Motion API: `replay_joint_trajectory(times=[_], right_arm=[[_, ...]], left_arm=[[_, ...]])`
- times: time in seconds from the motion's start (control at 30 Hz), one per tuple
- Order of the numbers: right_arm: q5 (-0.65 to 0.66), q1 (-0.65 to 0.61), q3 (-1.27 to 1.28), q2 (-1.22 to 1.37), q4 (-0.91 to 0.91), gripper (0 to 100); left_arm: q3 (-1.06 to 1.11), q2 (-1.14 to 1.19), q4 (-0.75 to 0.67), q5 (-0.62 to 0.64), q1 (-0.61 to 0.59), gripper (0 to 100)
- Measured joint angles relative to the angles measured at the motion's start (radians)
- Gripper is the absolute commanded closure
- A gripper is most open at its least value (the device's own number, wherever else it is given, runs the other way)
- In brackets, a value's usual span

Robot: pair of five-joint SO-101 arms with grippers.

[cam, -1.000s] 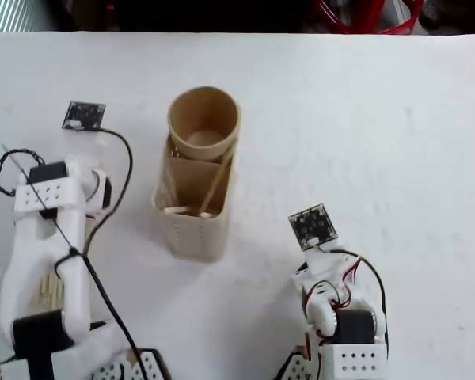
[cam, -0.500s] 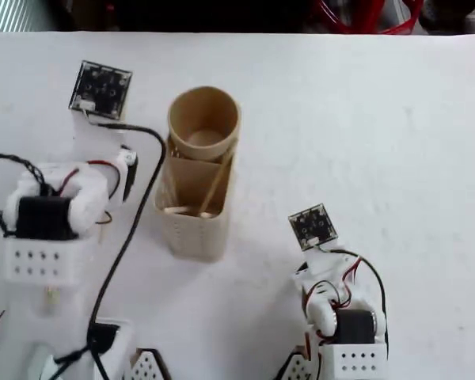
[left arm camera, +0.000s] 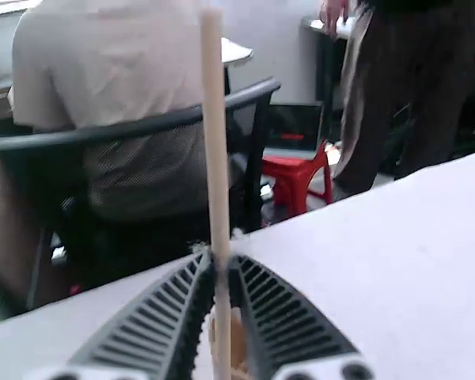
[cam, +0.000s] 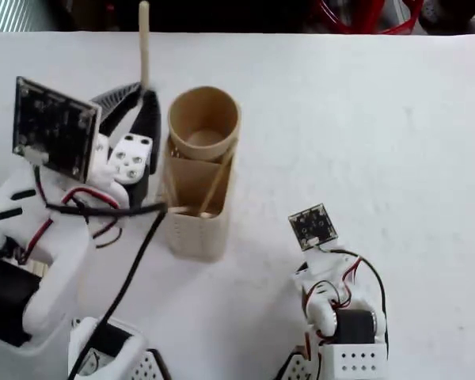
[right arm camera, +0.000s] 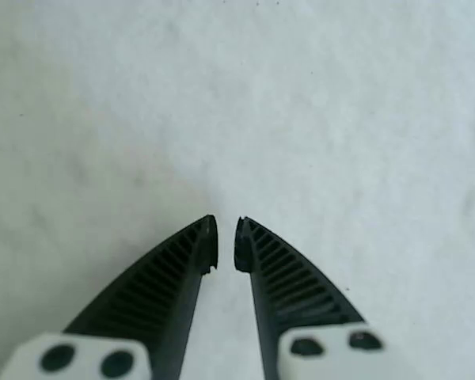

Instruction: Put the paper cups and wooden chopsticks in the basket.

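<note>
1. Progress: a paper cup [cam: 203, 123] already stands in the far end of the basket [cam: 191, 226], and at least two wooden chopsticks [cam: 214, 186] lean inside the near end.
2. Remaining: one more chopstick [cam: 144, 39] is not yet in the basket. It is clamped upright in the left gripper [cam: 145, 107], just beside the cup end of the basket and above the table [cam: 380, 119].
3. Left wrist view: the left gripper [left arm camera: 220, 265] is closed narrowly on the stick [left arm camera: 213, 134].
4. Right gripper [right arm camera: 226, 241]: jaws drawn almost together, holding nothing, over bare table.
5. Change: a second ago the left arm lay low beside the basket with no stick visible. It has since risen, bringing the stick up. The right arm has not moved.
</note>
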Motion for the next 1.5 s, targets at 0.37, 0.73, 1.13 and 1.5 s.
replay_joint_trajectory(times=[0.37,0.73,1.13,1.5], right_arm=[[0.0,0.0,0.0,0.0,0.0,94.6],[0.0,0.0,0.0,0.0,0.0,94.6],[0.0,0.0,0.0,0.0,0.0,94.6],[0.0,0.0,0.0,0.0,0.0,94.6]], left_arm=[[-0.005,-0.002,-0.034,0.009,0.058,98],[-0.005,-0.002,-0.034,0.009,0.112,95],[-0.005,-0.002,-0.034,0.009,0.112,89],[0.025,-0.002,-0.034,0.009,0.109,89]])
